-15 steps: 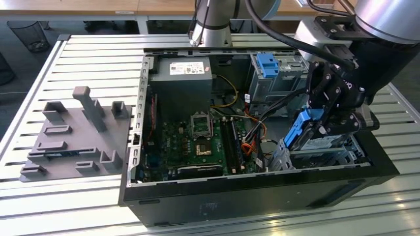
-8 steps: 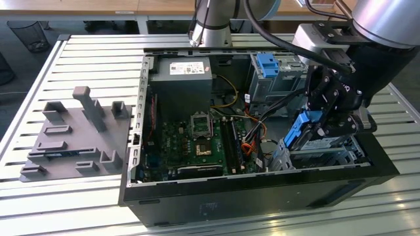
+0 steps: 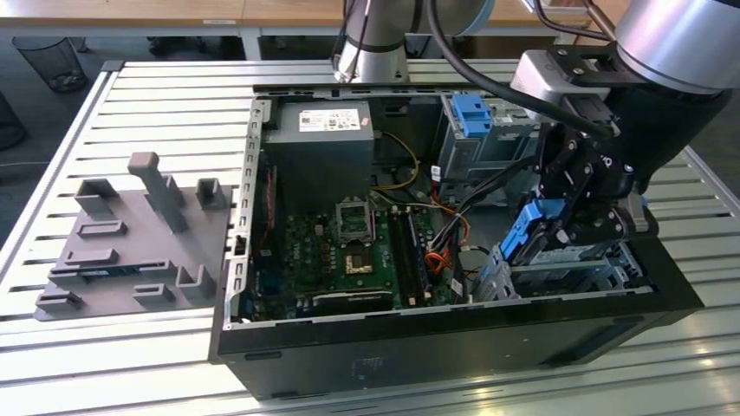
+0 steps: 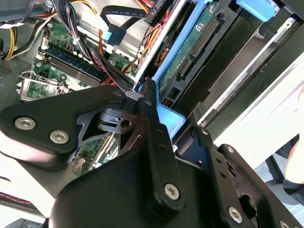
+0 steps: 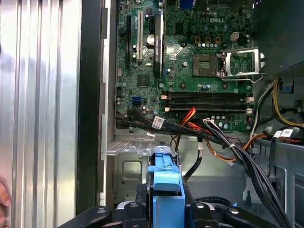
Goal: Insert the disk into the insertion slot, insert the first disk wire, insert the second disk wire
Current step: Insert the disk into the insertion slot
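Observation:
In the exterior view my gripper point(image 3: 543, 236) is shut on the disk point(image 3: 535, 227), gripping its bright blue carrier rail. I hold it tilted on edge at the exterior view's right end of the open computer case. The low silver insertion slot point(image 3: 569, 264) lies just beneath and beside the disk. The second wrist view shows the disk's green circuit side point(image 4: 199, 45) with the blue rail point(image 4: 168, 118) pinched between my black fingers point(image 4: 152, 123). In the first wrist view the blue rail point(image 5: 166, 190) points at the silver cage wall point(image 5: 127, 166). Loose black and orange wires point(image 5: 209, 137) hang across the bay.
The motherboard point(image 3: 347, 251) and the power supply point(image 3: 318, 130) fill the case's middle and back. A taller grey cage with a blue clip point(image 3: 474, 113) stands behind my arm. A grey fixture plate with upright blocks point(image 3: 127, 234) lies on the slatted table at the exterior view's left.

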### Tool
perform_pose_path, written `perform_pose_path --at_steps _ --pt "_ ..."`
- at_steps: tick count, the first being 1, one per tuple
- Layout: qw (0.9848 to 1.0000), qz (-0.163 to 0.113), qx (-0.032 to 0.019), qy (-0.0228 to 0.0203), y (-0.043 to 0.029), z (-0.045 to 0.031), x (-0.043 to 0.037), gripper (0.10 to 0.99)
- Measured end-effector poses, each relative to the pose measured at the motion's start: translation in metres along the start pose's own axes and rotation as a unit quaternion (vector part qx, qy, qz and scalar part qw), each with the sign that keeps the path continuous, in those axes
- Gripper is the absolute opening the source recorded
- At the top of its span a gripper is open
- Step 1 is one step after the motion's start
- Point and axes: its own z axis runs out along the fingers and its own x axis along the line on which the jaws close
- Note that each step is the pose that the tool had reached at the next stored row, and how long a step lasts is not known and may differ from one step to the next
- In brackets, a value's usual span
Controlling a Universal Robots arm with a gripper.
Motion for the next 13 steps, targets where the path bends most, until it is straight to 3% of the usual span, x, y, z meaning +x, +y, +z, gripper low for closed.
perform_pose_path --at_steps 8,9,10,13 --pt "1.0 0.0 -0.0001 0.0 -0.0001 0.0053 0.0 0.365" --pt "1.0 0.0 0.0 0.0001 -0.0002 0.0058 0.0 0.373" --pt "1.0 0.0 0.0 -0.0001 -0.0002 0.0065 -0.0001 0.439" --pt "1.0 0.0 0.0 -0.0004 -0.0002 0.008 0.0 0.439"
